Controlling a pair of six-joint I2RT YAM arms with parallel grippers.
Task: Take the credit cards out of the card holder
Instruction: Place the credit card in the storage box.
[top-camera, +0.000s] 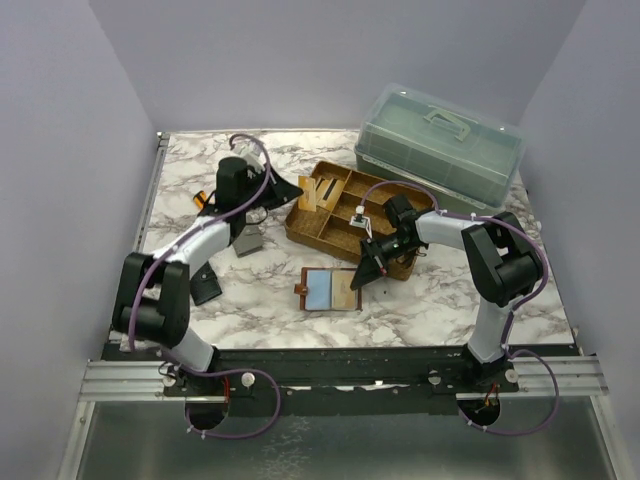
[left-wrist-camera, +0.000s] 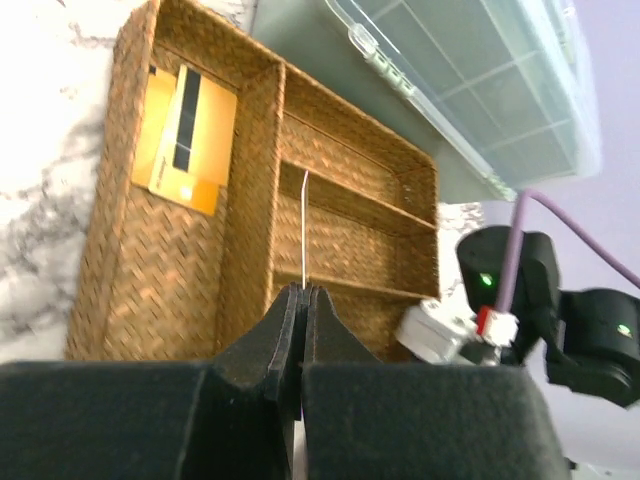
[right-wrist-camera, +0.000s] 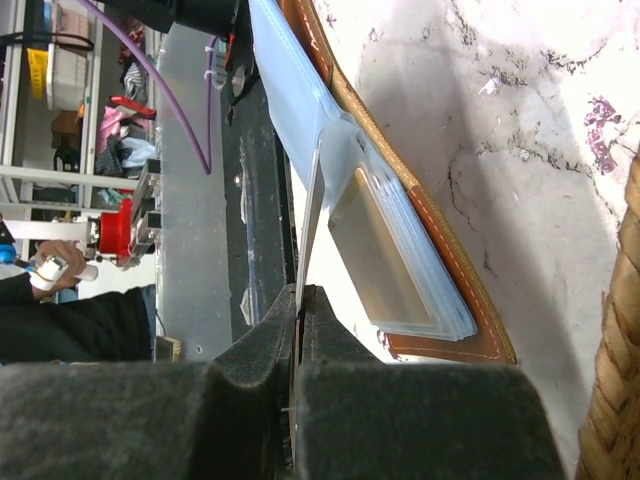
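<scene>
Marble surface (top-camera: 250, 300) from above: the card holder (top-camera: 330, 290) lies open near the middle, and the woven tray (top-camera: 335, 235) just beyond it holds credit cards (top-camera: 322, 190). Left wrist view: the left gripper (left-wrist-camera: 302, 292), pressed together, pinches an edge-on card (left-wrist-camera: 305, 230) over the tray, so a release looks due. Only the right wrist view shows the right gripper (right-wrist-camera: 300, 295) pinching a second card (right-wrist-camera: 312, 220) at the holder's clear pocket. A straight pull should free it.
</scene>
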